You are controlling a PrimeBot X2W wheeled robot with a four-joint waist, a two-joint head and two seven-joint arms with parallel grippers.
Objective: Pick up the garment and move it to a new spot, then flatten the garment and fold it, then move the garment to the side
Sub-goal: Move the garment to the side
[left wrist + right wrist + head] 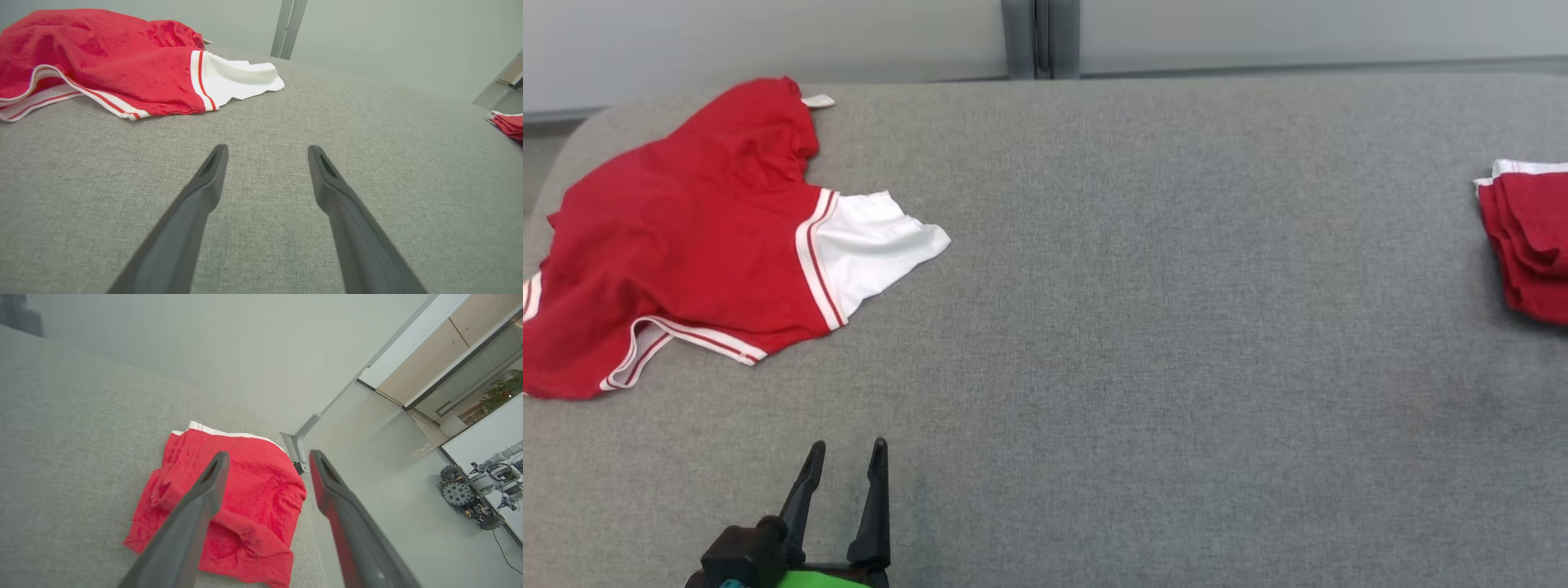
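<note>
Two red garments lie on the grey surface [1135,327]. One, the loose garment [678,237], sprawls rumpled in the upper left of the head view. It is red with white-and-red striped trim, and a white panel [870,245] sticks out toward the middle of the frame. A small white label [818,101] shows at its top edge. The other, the folded garment [1531,241], sits as a compact stack at the right edge of the same frame, well apart from the first, with a white band along its top. The left end effector [848,447] rises from the bottom edge, left of centre. Its two dark fingers are spread apart with bare grey cloth between them, gripping nothing and clear of both garments. In the left wrist view the loose garment fills the upper left, beyond the fingertips and apart from them. The right end effector [269,454] is also spread wide and holds nothing. In its wrist view the folded garment lies under and beyond the fingers, close to the corner of the surface. The finger on the left of that frame crosses in front of the red cloth, and whether it touches the cloth I cannot tell. Pale floor [388,457] fills the right of that frame, with a small wheeled machine [470,494] near its right edge.
</note>
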